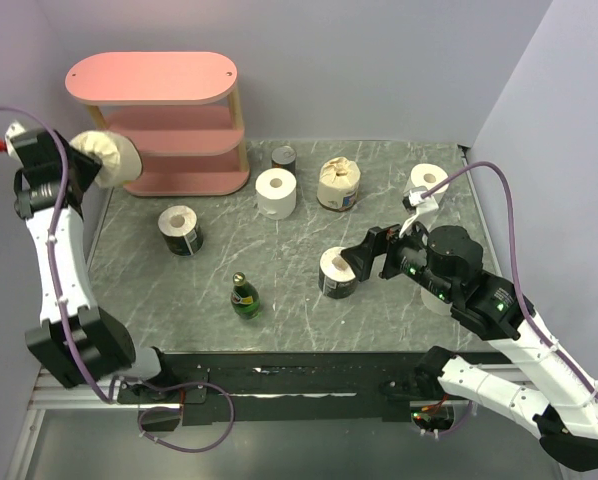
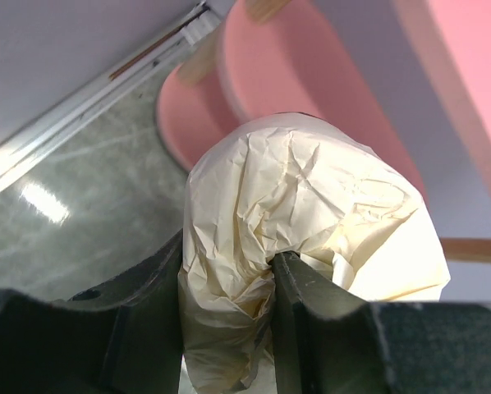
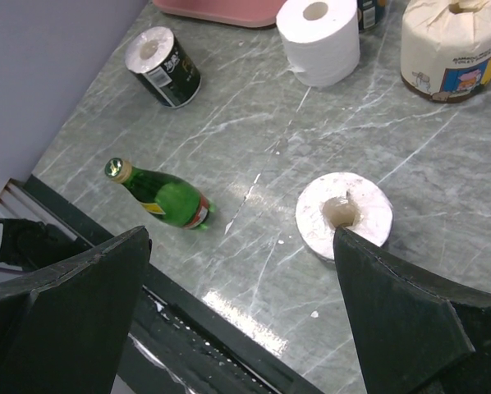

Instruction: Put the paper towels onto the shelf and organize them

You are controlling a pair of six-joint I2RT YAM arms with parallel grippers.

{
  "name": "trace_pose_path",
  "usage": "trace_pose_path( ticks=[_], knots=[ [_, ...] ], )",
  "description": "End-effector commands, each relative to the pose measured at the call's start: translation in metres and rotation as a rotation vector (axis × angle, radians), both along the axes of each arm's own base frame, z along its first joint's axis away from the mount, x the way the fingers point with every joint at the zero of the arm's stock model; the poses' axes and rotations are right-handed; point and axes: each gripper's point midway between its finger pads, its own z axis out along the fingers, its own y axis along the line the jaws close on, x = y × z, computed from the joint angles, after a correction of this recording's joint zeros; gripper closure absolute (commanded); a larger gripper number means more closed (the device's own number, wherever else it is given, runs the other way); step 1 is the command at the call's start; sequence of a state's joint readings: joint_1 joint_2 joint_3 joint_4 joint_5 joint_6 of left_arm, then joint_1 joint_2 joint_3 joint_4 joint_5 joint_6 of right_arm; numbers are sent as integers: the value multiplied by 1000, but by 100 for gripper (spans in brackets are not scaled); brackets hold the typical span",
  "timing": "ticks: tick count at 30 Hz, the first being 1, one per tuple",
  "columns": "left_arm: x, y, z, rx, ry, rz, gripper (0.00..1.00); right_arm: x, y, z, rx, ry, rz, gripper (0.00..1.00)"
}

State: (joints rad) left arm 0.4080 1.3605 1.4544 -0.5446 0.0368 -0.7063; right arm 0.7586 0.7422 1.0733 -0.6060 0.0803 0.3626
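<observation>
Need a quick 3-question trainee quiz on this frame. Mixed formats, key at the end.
1. Multiple choice: what does the left gripper hold? A) a plain white roll B) the cream-wrapped roll C) nothing
2. True or false: the right gripper stands open over the table.
3. Count: leaving out the held one, how many rolls stand on the table?

Key: 1 B; 2 true; 3 six.
</observation>
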Motion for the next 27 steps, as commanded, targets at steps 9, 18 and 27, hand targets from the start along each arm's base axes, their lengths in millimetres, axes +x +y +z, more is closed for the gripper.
trace_pose_path(
  ticks=[9,18,27],
  knots=[
    [82,9,31,24,-93,-71,90,11,-2,38,55,-101,-39,0],
    [104,14,27,10,-92,-69,85,18,2,39,28,-104,-41,1],
    [117,20,22,15,-65,-49,80,19,2,47,42,-120,-43,1]
  ],
)
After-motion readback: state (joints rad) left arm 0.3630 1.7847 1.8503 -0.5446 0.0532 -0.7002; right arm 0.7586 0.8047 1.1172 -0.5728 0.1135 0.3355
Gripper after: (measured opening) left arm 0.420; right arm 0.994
